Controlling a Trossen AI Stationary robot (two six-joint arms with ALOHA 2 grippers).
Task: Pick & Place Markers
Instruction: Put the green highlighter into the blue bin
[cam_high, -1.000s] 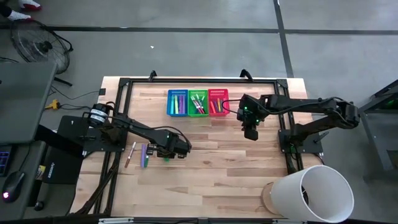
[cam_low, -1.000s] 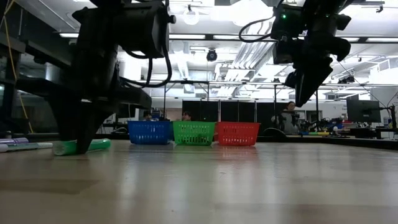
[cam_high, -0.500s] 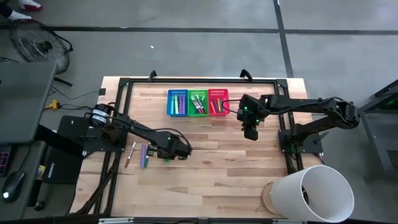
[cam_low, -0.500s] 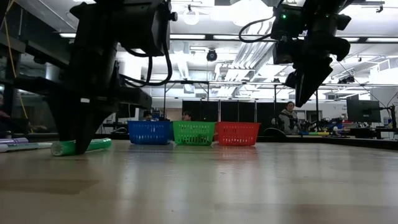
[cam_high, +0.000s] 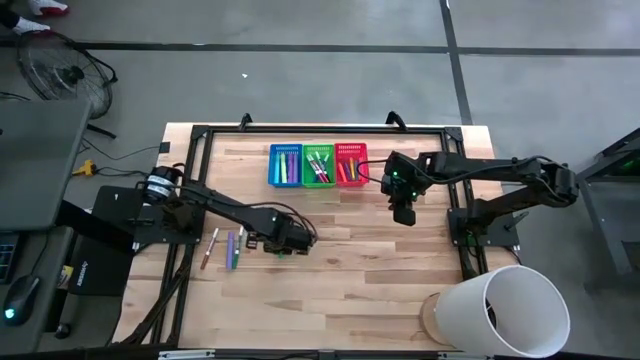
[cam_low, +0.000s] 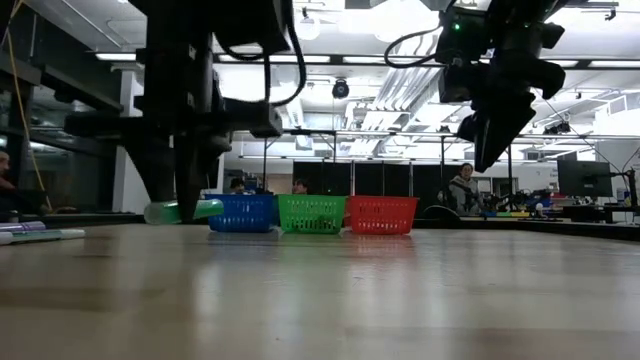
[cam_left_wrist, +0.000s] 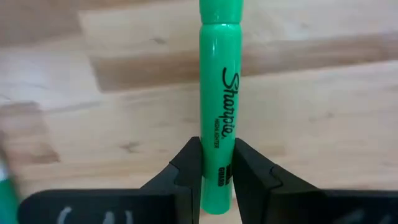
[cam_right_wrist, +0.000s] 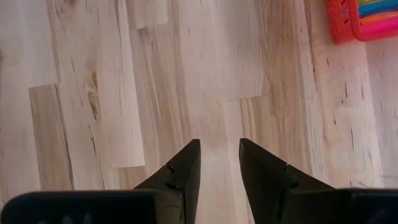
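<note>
- Seen from above, the wooden table (cam_high: 330, 270) fills the middle of the frame, with two dark arms reaching in from the left and right edges.
- At the left of the table, a few loose markers (cam_high: 232, 250) lie side by side, one brownish, one purple, one green.
- Just right of them, the left gripper (cam_high: 290, 240) hangs lower centre-left, its fingers clamped on a green marker (cam_left_wrist: 217, 118).
- In the left wrist view, black script down the green barrel reads "Sharpie"; smaller print beneath it is too small to read.
- In the low view, that green marker (cam_low: 183, 211) sits clear of the tabletop, pointing to the left of the frame, in front of the blue basket.
- A second ago the same marker rested on the table at the far left of the low view; it has since been lifted and carried rightward, and the left gripper has shifted right in the overhead view too.
- At upper centre, three mesh baskets stand in a row, touching: a blue basket (cam_high: 285, 182), a green basket (cam_high: 318, 183) and a red basket (cam_high: 351, 182), each holding coloured markers.
- To the right of the red basket, the right gripper (cam_high: 402, 213) hangs above bare wood, its fingers slightly apart and holding nothing; it has not moved since the earlier frames.
- At lower right, a large white cylinder (cam_high: 505, 310) stands at the table corner.
</note>
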